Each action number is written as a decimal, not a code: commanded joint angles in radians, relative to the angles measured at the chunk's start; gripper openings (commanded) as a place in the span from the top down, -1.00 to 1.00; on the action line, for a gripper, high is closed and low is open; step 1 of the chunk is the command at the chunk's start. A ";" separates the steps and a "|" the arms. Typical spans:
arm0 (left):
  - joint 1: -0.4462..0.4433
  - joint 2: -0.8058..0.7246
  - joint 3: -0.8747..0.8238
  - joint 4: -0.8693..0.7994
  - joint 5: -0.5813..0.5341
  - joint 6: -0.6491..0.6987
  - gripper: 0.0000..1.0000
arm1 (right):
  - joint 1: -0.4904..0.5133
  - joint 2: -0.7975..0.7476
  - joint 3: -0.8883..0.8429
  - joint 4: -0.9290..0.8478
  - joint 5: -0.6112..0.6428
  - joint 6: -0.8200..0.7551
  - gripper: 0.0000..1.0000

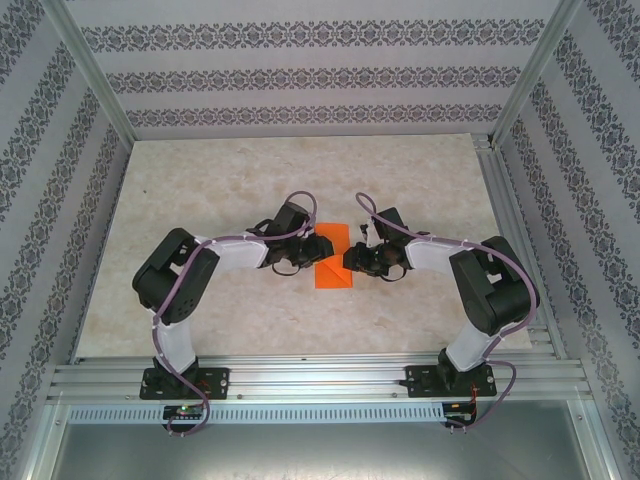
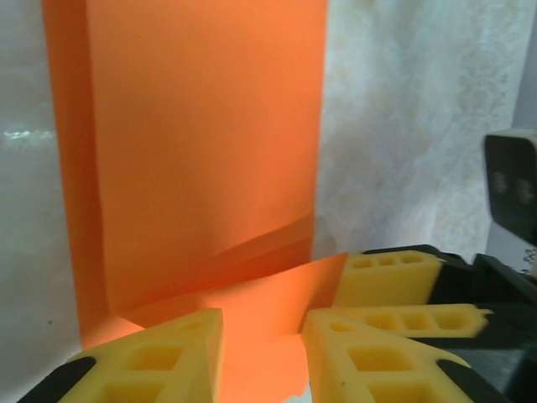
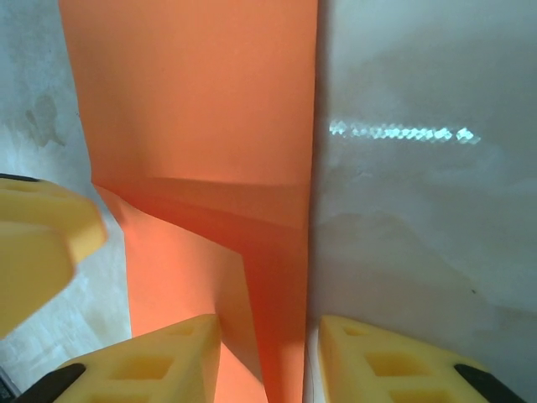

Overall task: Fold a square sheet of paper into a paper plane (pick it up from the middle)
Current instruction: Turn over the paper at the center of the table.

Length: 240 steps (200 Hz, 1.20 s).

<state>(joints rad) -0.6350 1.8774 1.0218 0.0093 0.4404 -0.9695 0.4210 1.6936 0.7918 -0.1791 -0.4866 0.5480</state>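
The square sheet of paper (image 1: 335, 275) is bright orange and lies partly folded at the table's middle, between my two grippers. It is a creased strip with a raised flap, not a pointed paper plane. My left gripper (image 1: 312, 250) is at its left edge and my right gripper (image 1: 347, 260) at its right edge. In the left wrist view the paper (image 2: 201, 151) runs away from the left gripper (image 2: 262, 323), whose jaws stand apart with the lifted flap between them. The right gripper's fingers (image 2: 390, 273) are close beside it. In the right wrist view the right gripper (image 3: 268, 327) is open astride the long edge of the paper (image 3: 193, 109).
The pale marbled table (image 1: 400, 180) stretches around the paper on all sides. Aluminium rails (image 1: 320, 380) carrying the arm bases run along the near edge. Patterned walls enclose the back and both sides. A finger (image 3: 42, 239) of the left gripper pokes in at the left of the right wrist view.
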 commanded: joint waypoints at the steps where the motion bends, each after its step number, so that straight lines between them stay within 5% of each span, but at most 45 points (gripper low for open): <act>1: 0.009 0.039 0.016 0.009 0.009 -0.018 0.37 | -0.002 0.022 0.013 0.064 -0.034 0.007 0.28; 108: 0.009 0.050 0.009 -0.055 -0.039 -0.010 0.46 | -0.002 0.005 -0.011 0.106 -0.060 0.035 0.39; 188: 0.011 -0.001 0.006 -0.025 -0.033 -0.022 0.38 | -0.003 -0.063 -0.031 0.095 -0.056 0.018 0.90; 212: 0.020 -0.086 0.003 -0.031 -0.054 -0.025 0.13 | -0.004 -0.154 -0.013 -0.005 0.007 -0.038 0.96; 240: 0.058 -0.229 -0.011 -0.129 -0.159 -0.011 -0.09 | 0.009 -0.282 0.068 -0.264 0.264 -0.174 0.97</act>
<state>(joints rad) -0.6182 1.7920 1.0210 -0.0521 0.3779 -0.9882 0.4171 1.5211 0.7799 -0.2203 -0.4545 0.5137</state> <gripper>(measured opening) 0.525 0.047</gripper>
